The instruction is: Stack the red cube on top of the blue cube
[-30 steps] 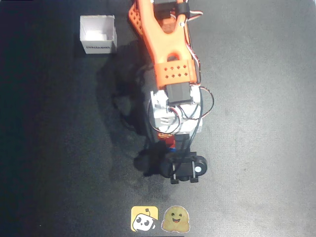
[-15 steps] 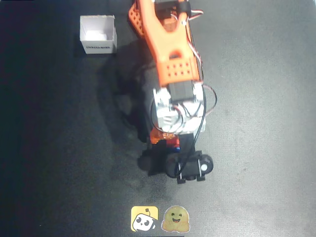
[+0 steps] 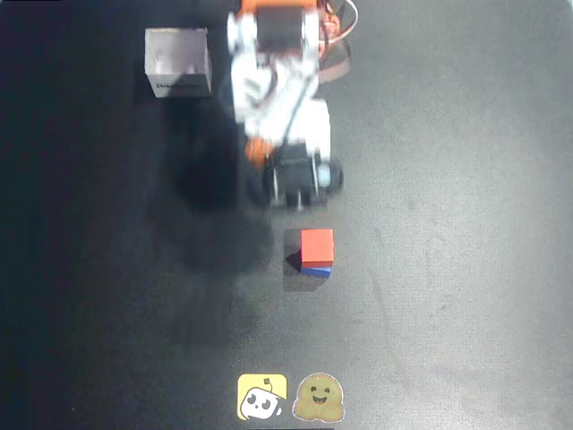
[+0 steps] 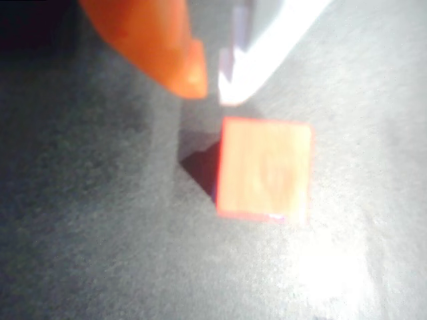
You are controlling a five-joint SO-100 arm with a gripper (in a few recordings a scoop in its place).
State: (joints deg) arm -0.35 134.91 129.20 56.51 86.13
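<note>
In the overhead view the red cube [image 3: 317, 244] sits on top of the blue cube [image 3: 315, 270], of which a thin strip shows below it. My gripper [image 3: 269, 175] is pulled back above the stack in the picture, apart from it and blurred by motion. The wrist view looks down on the red cube [image 4: 263, 167] just below the gripper [image 4: 212, 90]. The orange fingertip [image 4: 190, 73] and the white one stand close together with nothing between them. The blue cube is hidden under the red one there.
A white open box [image 3: 177, 63] stands at the top left of the black table. Two stickers [image 3: 261, 396] [image 3: 316, 397] lie at the bottom edge. The arm's shadow darkens the table left of the stack.
The arm has drawn back from over the cubes toward the top of the overhead view. The stack, covered before, now stands free with the red cube on the blue one.
</note>
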